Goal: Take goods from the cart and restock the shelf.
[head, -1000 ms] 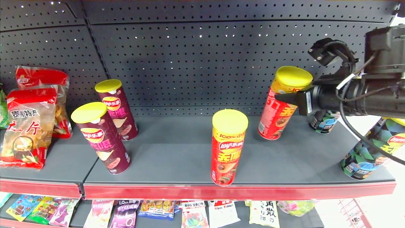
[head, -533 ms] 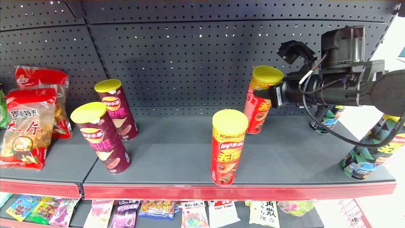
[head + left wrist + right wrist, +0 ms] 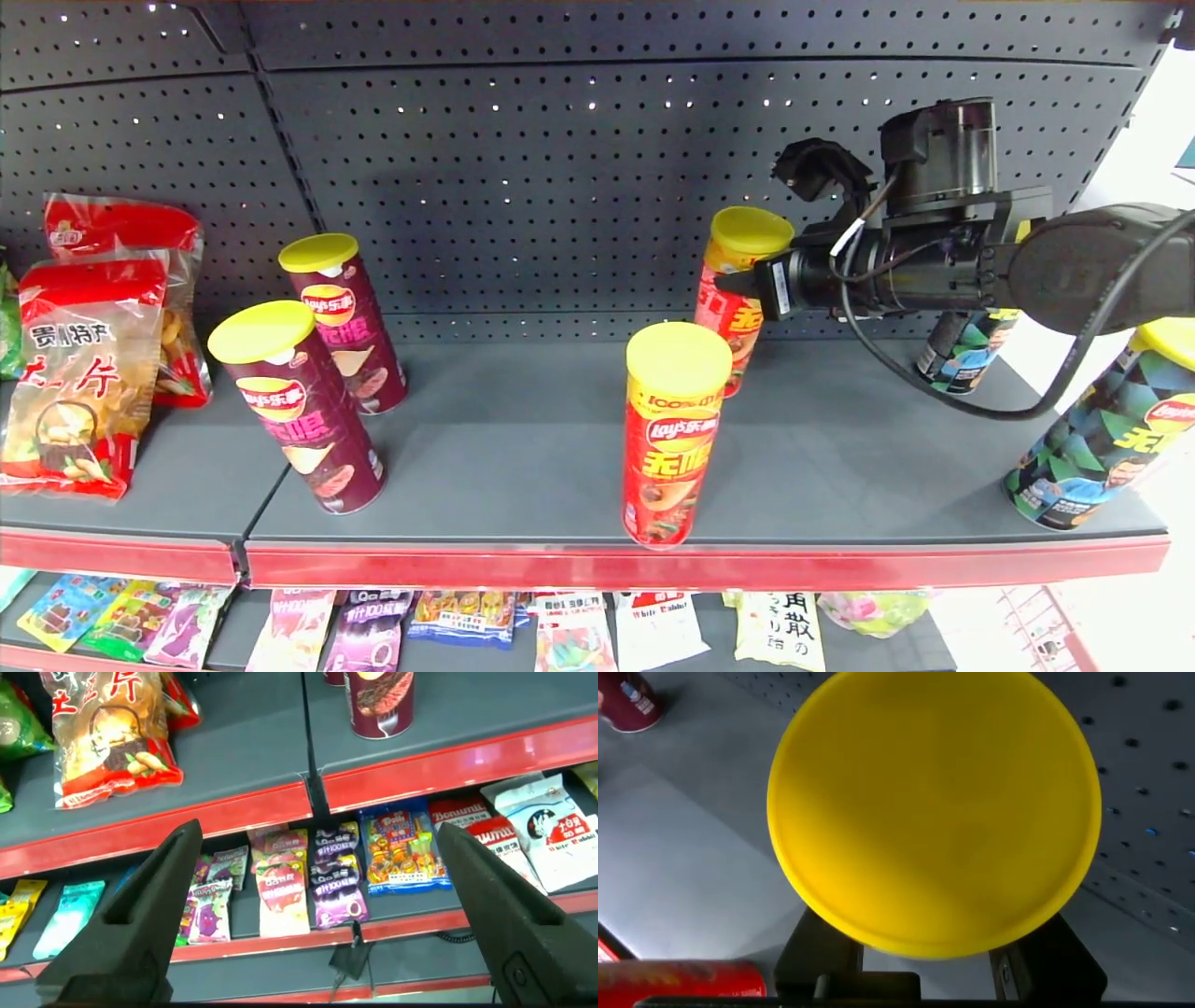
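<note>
My right gripper (image 3: 739, 282) is shut on a red chip can (image 3: 731, 319) with a yellow lid, gripping it just under the lid. The can leans slightly and stands near the back of the grey shelf (image 3: 523, 439), directly behind a second red can (image 3: 674, 439) at the front edge. That front can hides part of the held can's base. In the right wrist view the yellow lid (image 3: 934, 812) is close up, with the gripper (image 3: 929, 963) clamped below it. My left gripper (image 3: 318, 924) hangs open and holds nothing, in front of the lower shelf.
Two maroon cans (image 3: 350, 322) (image 3: 299, 411) stand at the left, with peanut bags (image 3: 79, 373) beyond them. Dark patterned cans (image 3: 1102, 439) (image 3: 962, 355) stand at the right. A pegboard wall (image 3: 579, 187) backs the shelf. Snack packets (image 3: 327, 877) line the lower shelf.
My right gripper has carried the red can leftward and further back along the shelf, from the right side to behind the front red can. The other cans have not moved.
</note>
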### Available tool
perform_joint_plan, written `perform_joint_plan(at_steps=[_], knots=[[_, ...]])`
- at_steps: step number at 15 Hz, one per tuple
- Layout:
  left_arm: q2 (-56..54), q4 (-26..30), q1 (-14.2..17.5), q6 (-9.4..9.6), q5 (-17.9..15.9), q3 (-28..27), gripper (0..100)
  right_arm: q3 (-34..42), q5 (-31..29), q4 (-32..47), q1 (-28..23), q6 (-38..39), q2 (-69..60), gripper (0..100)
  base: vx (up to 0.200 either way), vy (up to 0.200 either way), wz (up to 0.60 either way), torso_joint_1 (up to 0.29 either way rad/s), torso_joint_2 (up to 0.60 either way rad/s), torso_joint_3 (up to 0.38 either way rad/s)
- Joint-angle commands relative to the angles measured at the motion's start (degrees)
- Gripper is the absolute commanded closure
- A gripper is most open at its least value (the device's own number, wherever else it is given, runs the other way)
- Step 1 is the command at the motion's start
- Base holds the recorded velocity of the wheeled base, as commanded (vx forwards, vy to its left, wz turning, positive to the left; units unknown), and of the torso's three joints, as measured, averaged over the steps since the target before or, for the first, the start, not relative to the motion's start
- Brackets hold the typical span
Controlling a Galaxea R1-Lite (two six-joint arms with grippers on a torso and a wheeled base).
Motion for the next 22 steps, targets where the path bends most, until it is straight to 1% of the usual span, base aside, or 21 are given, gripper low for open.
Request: perform_joint_plan(at_steps=[1,5,7,11,22], knots=[[0.05,0.01,0.02,-0.01,0.05,0.03,0,-1.92,0.13,0.21,0.51,-0.02,2.21,100,0.000,0.000,0.00,0.000,0.00,0.000],[0.05,0.01,0.02,0.17,0.14,-0.05,0,-2.89,0.13,0.21,0.69,-0.02,3.35,100,0.000,0.000,0.00,0.000,0.00,0.000],[0.13,-0.08,0.02,0.87,0.14,0.03,0,-2.89,0.22,0.21,0.69,-0.02,3.53,100,0.000,0.000,0.00,0.000,0.00,0.000],[0.05,-0.08,0.02,1.31,0.14,0.03,0,-3.59,0.30,0.21,1.30,-0.02,4.76,100,0.000,0.000,0.00,0.000,0.00,0.000],[0.13,-0.08,0.02,1.31,0.14,-0.05,0,-3.42,0.22,0.12,2.27,-0.02,5.81,100,0.000,0.000,0.00,0.000,0.00,0.000]])
